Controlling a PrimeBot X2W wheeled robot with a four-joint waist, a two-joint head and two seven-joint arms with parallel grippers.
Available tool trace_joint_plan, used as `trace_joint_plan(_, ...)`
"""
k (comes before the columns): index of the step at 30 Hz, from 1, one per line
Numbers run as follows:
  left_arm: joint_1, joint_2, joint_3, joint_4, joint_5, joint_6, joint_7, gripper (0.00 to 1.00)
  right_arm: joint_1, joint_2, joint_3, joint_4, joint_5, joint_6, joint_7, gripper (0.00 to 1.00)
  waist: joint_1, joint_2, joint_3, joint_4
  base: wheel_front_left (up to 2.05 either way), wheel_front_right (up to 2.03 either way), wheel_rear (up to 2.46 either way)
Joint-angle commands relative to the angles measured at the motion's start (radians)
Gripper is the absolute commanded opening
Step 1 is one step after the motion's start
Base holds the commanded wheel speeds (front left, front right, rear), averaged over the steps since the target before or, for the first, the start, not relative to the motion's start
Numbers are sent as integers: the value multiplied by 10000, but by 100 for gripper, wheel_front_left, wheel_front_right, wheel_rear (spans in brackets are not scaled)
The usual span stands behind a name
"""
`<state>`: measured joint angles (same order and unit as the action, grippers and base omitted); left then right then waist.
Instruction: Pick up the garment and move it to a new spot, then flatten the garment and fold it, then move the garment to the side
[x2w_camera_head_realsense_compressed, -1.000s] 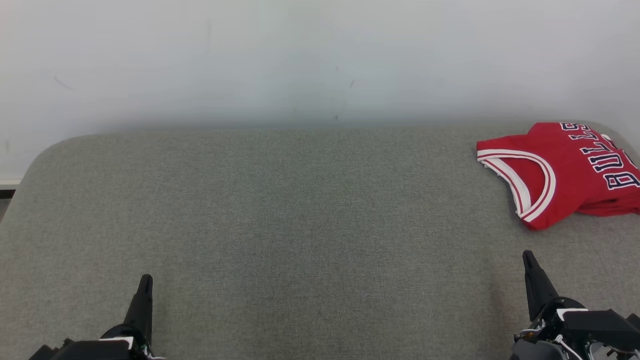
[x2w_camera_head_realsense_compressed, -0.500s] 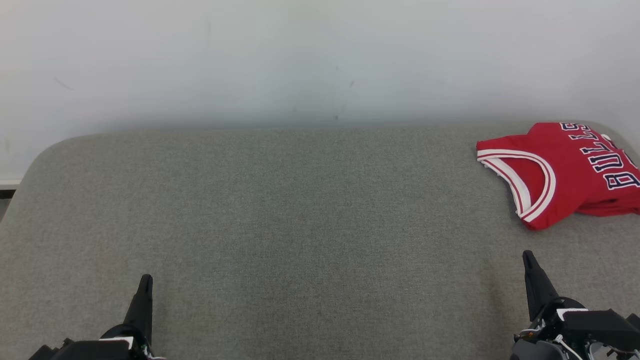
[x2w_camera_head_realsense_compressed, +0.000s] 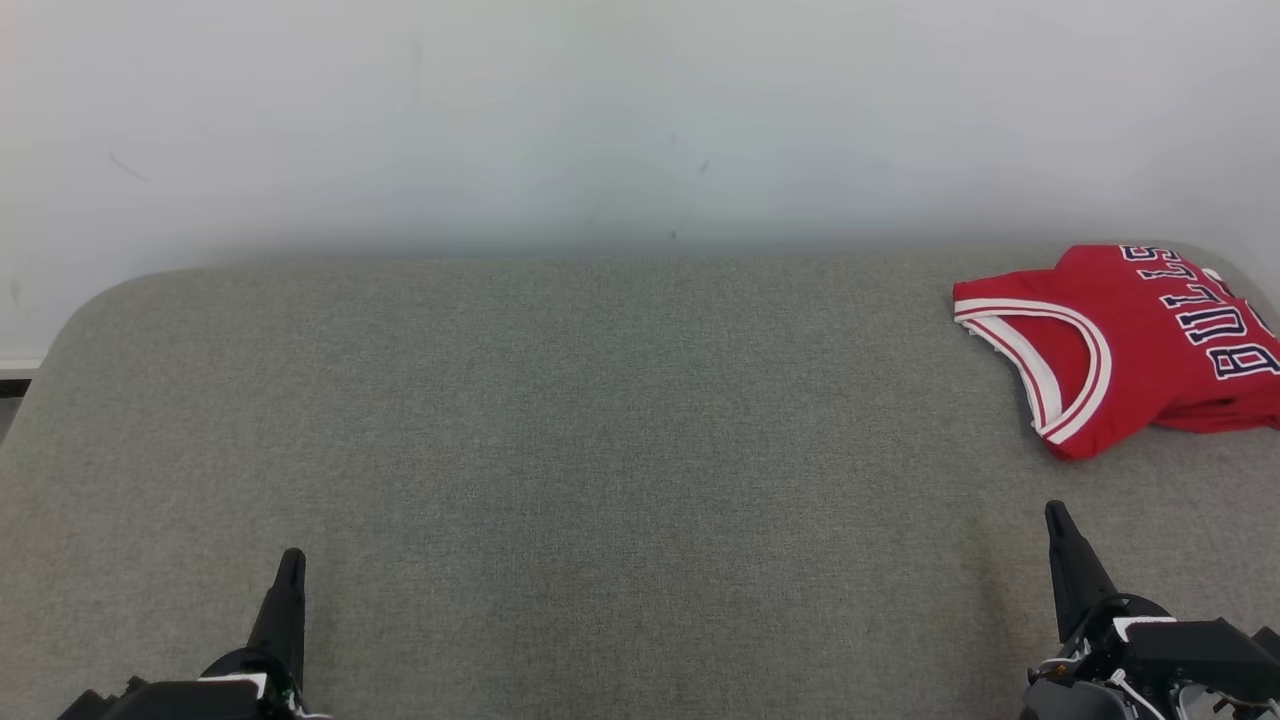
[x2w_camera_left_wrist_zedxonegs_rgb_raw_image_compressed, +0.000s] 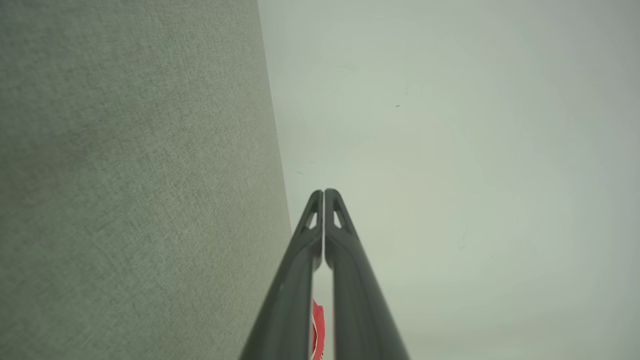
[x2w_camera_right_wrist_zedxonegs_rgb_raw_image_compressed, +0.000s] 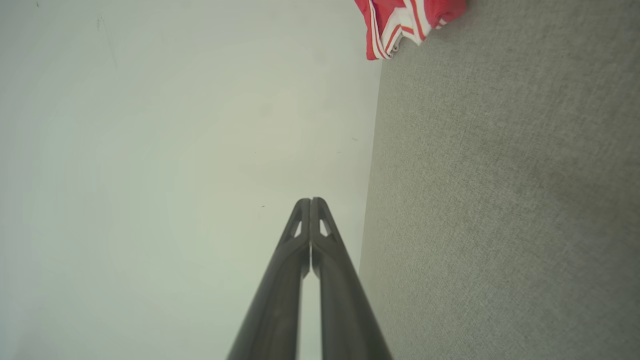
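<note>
The garment (x2w_camera_head_realsense_compressed: 1130, 340) is a red jersey with white trim and dark lettering, lying folded at the far right of the grey padded table (x2w_camera_head_realsense_compressed: 600, 430). A corner of the garment (x2w_camera_right_wrist_zedxonegs_rgb_raw_image_compressed: 405, 25) shows at the top of the right wrist view, and a sliver of the garment (x2w_camera_left_wrist_zedxonegs_rgb_raw_image_compressed: 317, 325) peeks between the fingers in the left wrist view. My left gripper (x2w_camera_head_realsense_compressed: 291, 560) rests shut near the front left edge, holding nothing. My right gripper (x2w_camera_head_realsense_compressed: 1054, 512) sits shut at the front right, a short way in front of the garment and apart from it. Both fingertip pairs meet, as seen at the left gripper (x2w_camera_left_wrist_zedxonegs_rgb_raw_image_compressed: 324, 192) and the right gripper (x2w_camera_right_wrist_zedxonegs_rgb_raw_image_compressed: 310, 201).
A plain pale wall (x2w_camera_head_realsense_compressed: 640, 120) rises right behind the table's far edge. The table's rounded far left corner (x2w_camera_head_realsense_compressed: 110, 295) drops off to the floor.
</note>
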<state>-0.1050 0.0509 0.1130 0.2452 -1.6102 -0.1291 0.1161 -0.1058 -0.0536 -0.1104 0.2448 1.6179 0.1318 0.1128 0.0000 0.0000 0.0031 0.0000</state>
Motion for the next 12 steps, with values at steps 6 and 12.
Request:
trace_joint_plan(6, -86, -20, 20, 13, -51, -31, 0, 0, -51, 16, -31, -4, -45, -21, 7, 0, 0, 0, 0, 0, 0, 0, 0)
trace_joint_plan(12, -86, -20, 21, 13, -51, -31, 0, 0, -51, 18, -32, -4, -50, -21, 12, 0, 0, 0, 0, 0, 0, 0, 0)
